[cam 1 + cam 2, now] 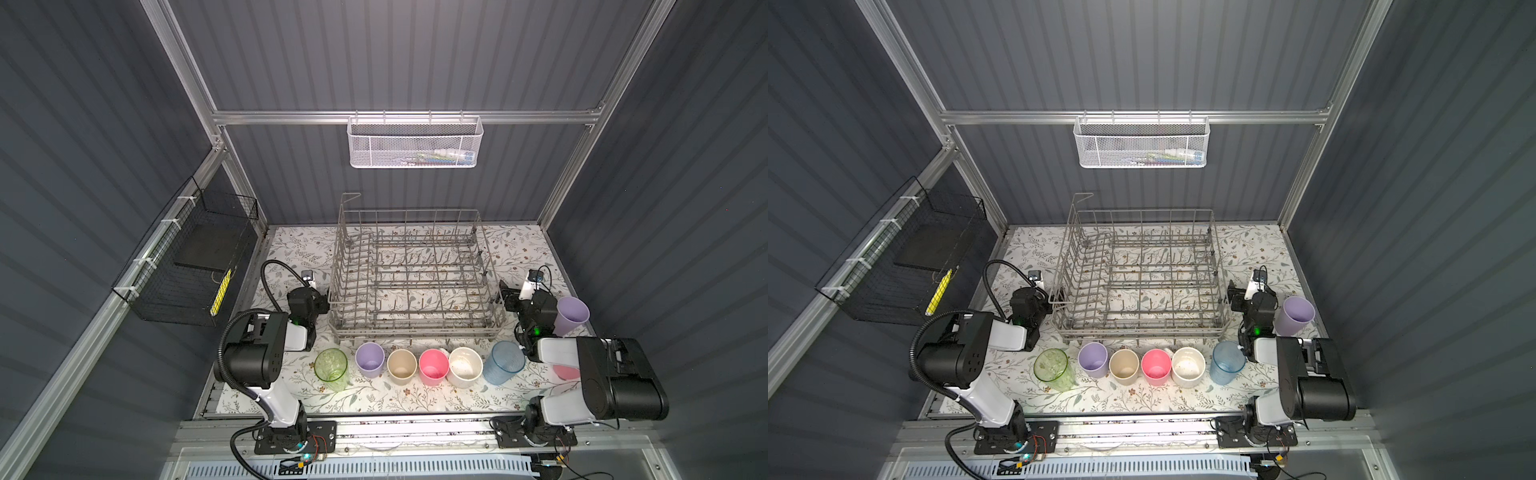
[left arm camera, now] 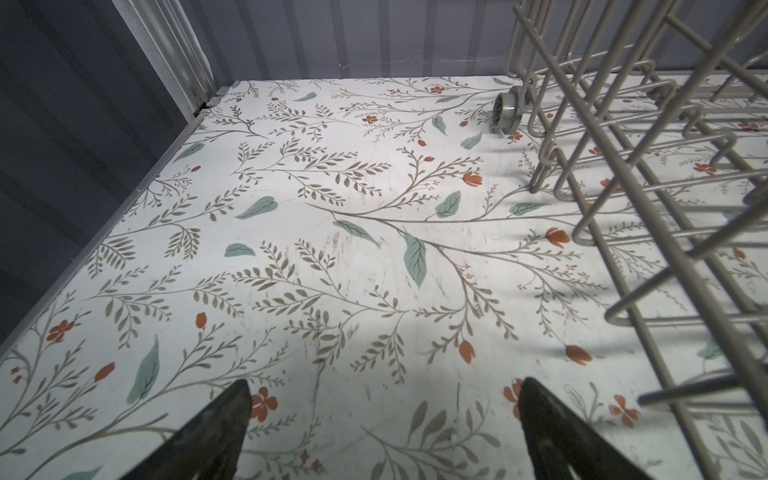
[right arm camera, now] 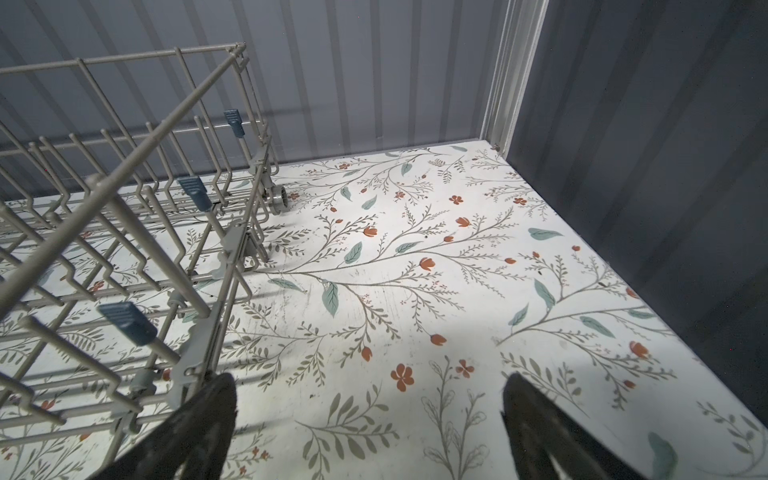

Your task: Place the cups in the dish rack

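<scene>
In a row on the floral tabletop, before the grey wire dish rack, stand plastic tumblers: clear green cup, lilac cup, beige cup, pink cup, wide cream cup, clear blue cup. A second lilac cup stands by my right arm, a second pink cup partly under it. My left jaws and right jaws are spread, flanking the rack.

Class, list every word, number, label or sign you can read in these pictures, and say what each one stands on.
No text can be read in any view.
Yellow strip in the black wire basket: dark marks, too small to read.
Coloured packaging in the white mesh basket: too blurred to read.
Plastic cups and grey wire dish rack: no print visible.
</scene>
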`<state>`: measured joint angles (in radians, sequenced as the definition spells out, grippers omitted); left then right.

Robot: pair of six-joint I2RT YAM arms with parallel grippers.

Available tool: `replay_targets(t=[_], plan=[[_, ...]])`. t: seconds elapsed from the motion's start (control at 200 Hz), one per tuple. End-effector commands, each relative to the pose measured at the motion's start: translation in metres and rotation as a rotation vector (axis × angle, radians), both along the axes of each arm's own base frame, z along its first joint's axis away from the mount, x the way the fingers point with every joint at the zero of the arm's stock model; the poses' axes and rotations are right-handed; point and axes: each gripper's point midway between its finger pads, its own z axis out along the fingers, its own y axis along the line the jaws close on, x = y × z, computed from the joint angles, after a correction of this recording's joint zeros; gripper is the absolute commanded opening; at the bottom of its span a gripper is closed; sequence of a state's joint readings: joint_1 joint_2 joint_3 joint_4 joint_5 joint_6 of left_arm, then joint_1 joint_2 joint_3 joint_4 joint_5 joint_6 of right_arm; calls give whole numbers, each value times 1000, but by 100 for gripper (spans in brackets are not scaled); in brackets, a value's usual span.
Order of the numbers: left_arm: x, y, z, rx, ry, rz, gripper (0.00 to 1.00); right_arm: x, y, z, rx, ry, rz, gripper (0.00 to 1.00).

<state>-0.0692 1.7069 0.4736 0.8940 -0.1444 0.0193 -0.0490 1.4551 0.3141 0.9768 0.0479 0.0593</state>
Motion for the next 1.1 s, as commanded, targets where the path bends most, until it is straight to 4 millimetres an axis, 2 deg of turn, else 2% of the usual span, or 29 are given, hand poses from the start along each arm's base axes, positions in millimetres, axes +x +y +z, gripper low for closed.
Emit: replay_targets(t=[0.0,0.31,0.56,0.655,0.81,0.885,0.991,0.996,1.006,1.091], plan=[[1,0,-3,5,8,-10,100,3,0,3,-7,-7,6,99],[2,3,3,12,0,11,100,2,-1,4,-8,-12,1,99],[4,10,37,16,21,51,100,2,-5,28,-9,24,-34,99],[1,18,60,20,-14,98,100,-1,-10,35,-6,38,-73,99],[-4,23,95,10,-18,139,100,-3,-10,63,85,77,-111,99],[-7,27,113,4,-36,164,100,-4,-6,84,126,102,-123,99],[-13,31,133,-24,-57,199,100,-5,1,105,110,149,-124,99],[-13,31,134,-26,-58,200,100,-7,1,111,111,137,-124,99],[-13,31,137,-29,-59,202,100,-8,2,118,111,124,-125,99],[-14,31,150,-52,-53,206,100,-15,-3,135,105,163,-159,99]])
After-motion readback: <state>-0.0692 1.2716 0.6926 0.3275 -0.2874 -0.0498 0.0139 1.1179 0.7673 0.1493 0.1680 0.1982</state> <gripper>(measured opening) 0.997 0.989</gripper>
